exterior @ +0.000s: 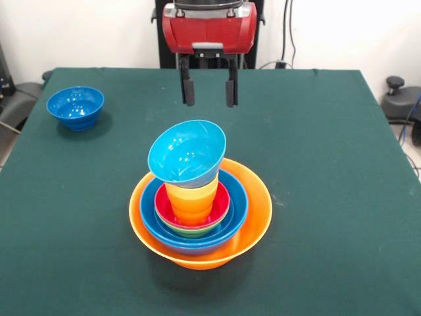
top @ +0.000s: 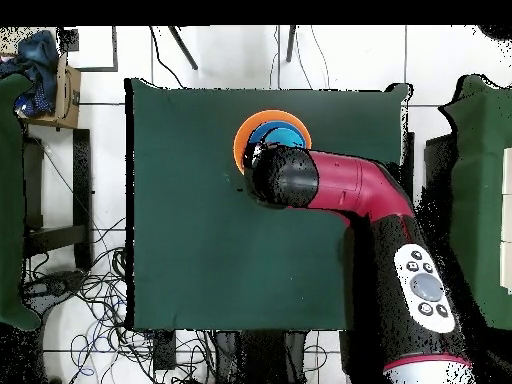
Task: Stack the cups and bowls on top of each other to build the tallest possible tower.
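The tower stands mid-table on a very large orange bowl (exterior: 260, 212). Nested in it are a large blue bowl (exterior: 238, 201), a green bowl (exterior: 191, 232) and a red bowl (exterior: 222, 201). An orange cup (exterior: 192, 204) with a yellow rim rises from the red bowl. A light-blue bowl (exterior: 186, 153) sits tilted on that cup, its mouth facing the camera. My gripper (exterior: 210, 91) hangs open and empty above and behind the tower, touching nothing. In the overhead view the arm (top: 330, 190) covers most of the tower; only parts of the orange, large blue and light-blue bowls show.
A dark-blue bowl (exterior: 75, 106) stands alone near the far left corner of the green table (exterior: 329, 164). Around the table are cables on the floor (top: 90, 300) and side tables.
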